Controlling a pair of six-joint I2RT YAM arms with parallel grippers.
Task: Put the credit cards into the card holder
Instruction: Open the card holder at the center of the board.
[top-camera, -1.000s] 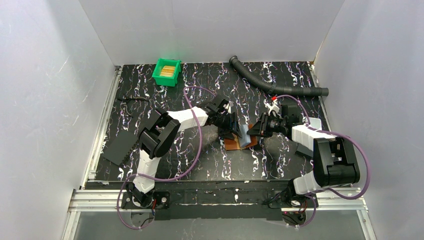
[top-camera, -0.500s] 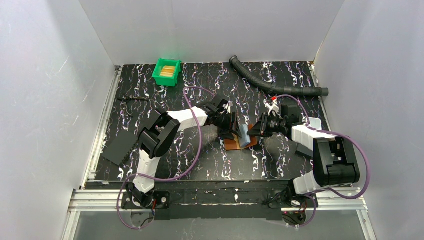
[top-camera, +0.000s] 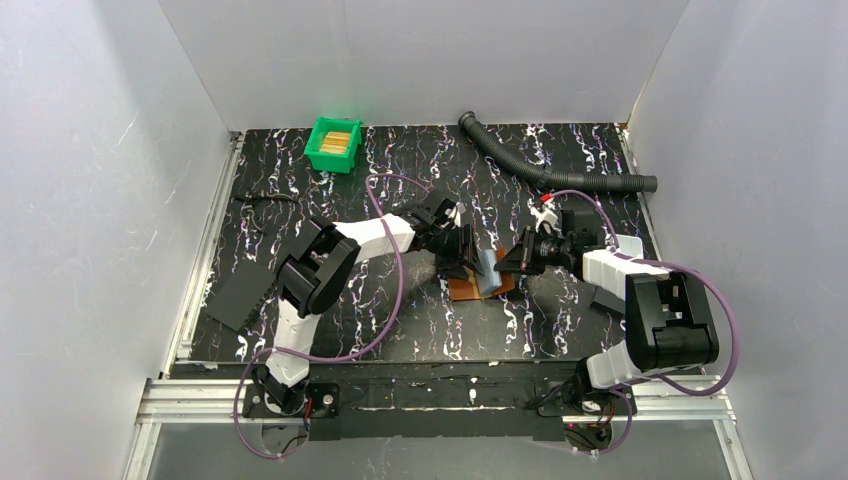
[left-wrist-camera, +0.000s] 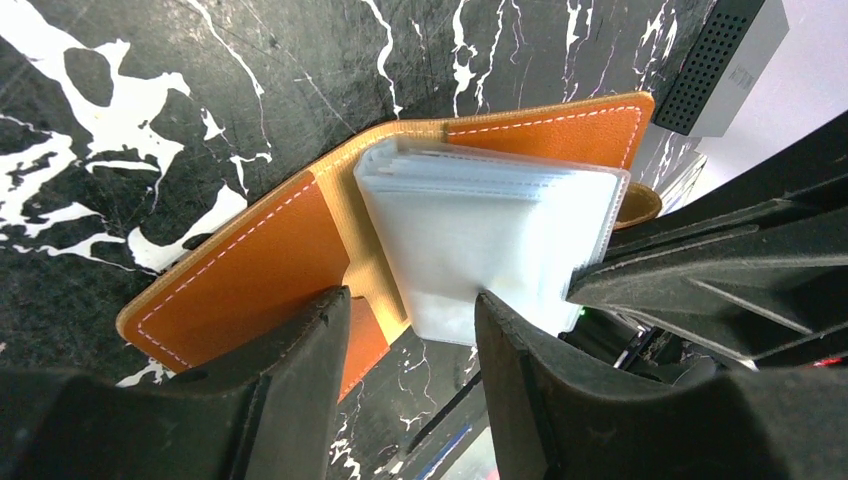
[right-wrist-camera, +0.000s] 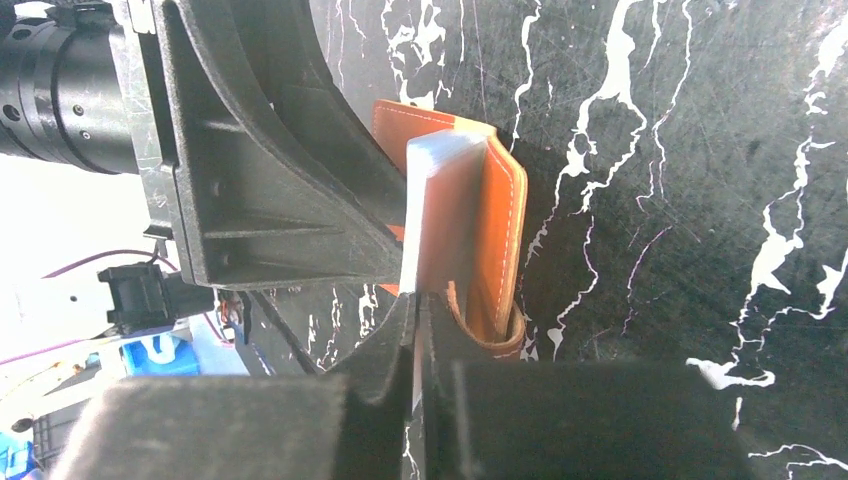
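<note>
The card holder (top-camera: 470, 288) lies open on the black marbled table, brown leather with a stack of pale inner card pockets (top-camera: 488, 270) standing up from it. In the left wrist view the card holder (left-wrist-camera: 250, 270) shows its pockets (left-wrist-camera: 490, 240) fanned out. My left gripper (top-camera: 462, 256) is open, its fingers (left-wrist-camera: 290, 380) set either side of the fold. My right gripper (top-camera: 508, 262) is shut on the free edge of the pockets (right-wrist-camera: 425, 200), next to the snap tab (right-wrist-camera: 495, 335). The credit cards (top-camera: 336, 141), yellowish-tan, lie in the green bin (top-camera: 322, 158) at the back left.
A black corrugated hose (top-camera: 560, 170) curves across the back right. Flat black sheets (top-camera: 240, 295) lie at the left edge. A grey box (top-camera: 606, 297) sits beside the right arm. White walls close in the table on three sides.
The right wrist has turned very slightly. The card holder and left gripper have stayed where they were.
</note>
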